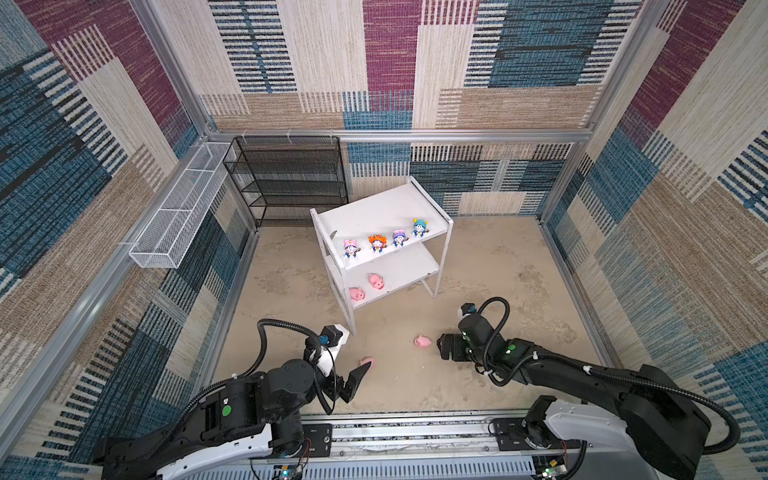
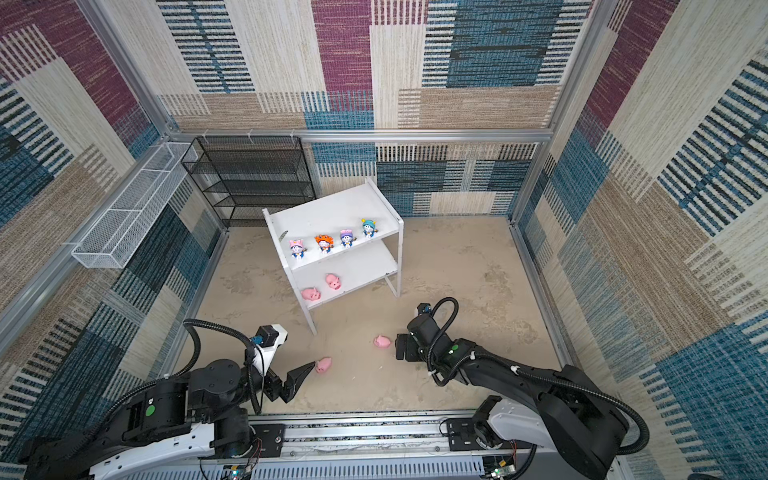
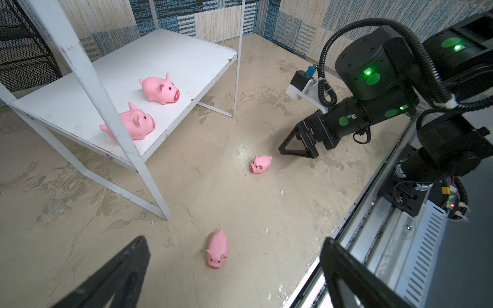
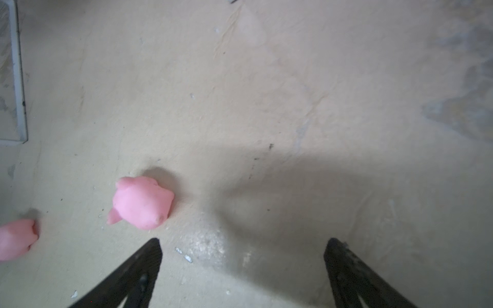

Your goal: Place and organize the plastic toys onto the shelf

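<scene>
Your left tool (image 3: 234, 240) is released, jaws spread wide with nothing between them. It hangs well above the worktop (image 1: 498, 291). A loose pink pig (image 3: 217, 249) lies just ahead of its fingertips, snout toward the wrist camera.

Your right tool (image 4: 244, 240) is spread too and grasps nothing. The second loose pig (image 4: 142, 202) sits on the worktop just past one fingertip, off to the side of the gap rather than between the jaws. That wrist view is soft, but the pig looks to have its tail end toward the tool. The two loose pigs lie apart from each other, in front of the white two-tier shelf (image 1: 386, 203).

On the shelf's top tier (image 1: 365, 220), four figurines stand upright in a row along the front edge. From left to right they are:
- the pink-hooded figurine (image 1: 350, 248)
- the orange-hooded figurine (image 1: 377, 243)
- the purple-hooded figurine (image 1: 399, 238)
- the teal-hooded figurine (image 1: 419, 228)

On the lower tier (image 1: 409, 270), the pig at the left end (image 1: 356, 294) and the pig beside it (image 1: 376, 281) stand close together, snouts facing forward.

A black wire-mesh rack (image 1: 286, 178) stands behind the shelf. A white wire-mesh basket (image 1: 178, 216) hangs along the left wall.
</scene>
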Tool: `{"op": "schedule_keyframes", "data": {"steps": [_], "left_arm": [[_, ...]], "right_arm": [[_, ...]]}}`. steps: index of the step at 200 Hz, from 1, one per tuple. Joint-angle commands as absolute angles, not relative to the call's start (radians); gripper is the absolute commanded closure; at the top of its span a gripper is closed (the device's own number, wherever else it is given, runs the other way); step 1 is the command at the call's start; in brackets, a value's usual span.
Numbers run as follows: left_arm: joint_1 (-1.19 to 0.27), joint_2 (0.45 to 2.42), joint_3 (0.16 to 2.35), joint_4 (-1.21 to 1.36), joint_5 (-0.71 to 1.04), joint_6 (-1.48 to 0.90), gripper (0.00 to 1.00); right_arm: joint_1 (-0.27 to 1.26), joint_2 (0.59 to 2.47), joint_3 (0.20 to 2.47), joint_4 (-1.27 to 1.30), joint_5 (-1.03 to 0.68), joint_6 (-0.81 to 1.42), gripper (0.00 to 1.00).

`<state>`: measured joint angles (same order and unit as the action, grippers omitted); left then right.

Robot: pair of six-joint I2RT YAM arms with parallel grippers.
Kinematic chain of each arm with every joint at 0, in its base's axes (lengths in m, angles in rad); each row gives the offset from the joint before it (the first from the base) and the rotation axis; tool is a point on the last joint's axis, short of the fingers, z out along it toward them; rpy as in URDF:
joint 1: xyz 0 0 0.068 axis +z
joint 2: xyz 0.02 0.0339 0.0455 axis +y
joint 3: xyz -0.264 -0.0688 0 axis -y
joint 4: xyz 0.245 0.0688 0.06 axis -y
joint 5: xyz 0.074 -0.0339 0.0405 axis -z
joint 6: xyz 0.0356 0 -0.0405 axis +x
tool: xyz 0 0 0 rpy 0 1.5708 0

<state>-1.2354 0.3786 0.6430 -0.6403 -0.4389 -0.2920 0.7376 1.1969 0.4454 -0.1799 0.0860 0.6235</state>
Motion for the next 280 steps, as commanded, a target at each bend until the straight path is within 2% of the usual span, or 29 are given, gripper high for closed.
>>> {"op": "schedule_keyframes", "data": {"steps": [1, 18, 47, 82, 142, 201, 229, 280], "left_arm": [[-1.235, 0.374, 0.64, -0.613, -0.442, -0.289, 0.0], [-1.235, 0.373, 0.64, -0.616, -0.442, -0.289, 0.0], [-1.235, 0.37, 0.642, -0.621, -0.444, -0.293, 0.0], [-1.235, 0.362, 0.644, -0.628, -0.447, -0.295, 0.0], [-1.235, 0.354, 0.636, -0.619, -0.448, -0.298, 0.0], [-1.235, 0.361, 0.637, -0.618, -0.444, -0.292, 0.0], [-1.235, 0.361, 0.641, -0.621, -0.443, -0.292, 0.0], [-1.235, 0.378, 0.637, -0.599, -0.44, -0.277, 0.0]], "right_arm": [[0.736, 1.243, 0.475, -0.087, 0.004, 0.582, 0.25], [0.736, 1.294, 0.517, -0.084, 0.018, 0.562, 0.36], [0.725, 1.395, 0.593, -0.1, 0.058, 0.522, 0.36], [0.716, 1.524, 0.688, -0.111, 0.03, 0.442, 0.36], [0.727, 1.577, 0.756, -0.166, -0.109, 0.281, 0.41], [0.879, 1.634, 0.826, -0.228, -0.131, 0.145, 0.44], [0.898, 1.594, 0.823, -0.216, -0.105, 0.182, 0.42], [0.898, 1.464, 0.732, -0.211, -0.036, 0.284, 0.27]]}}
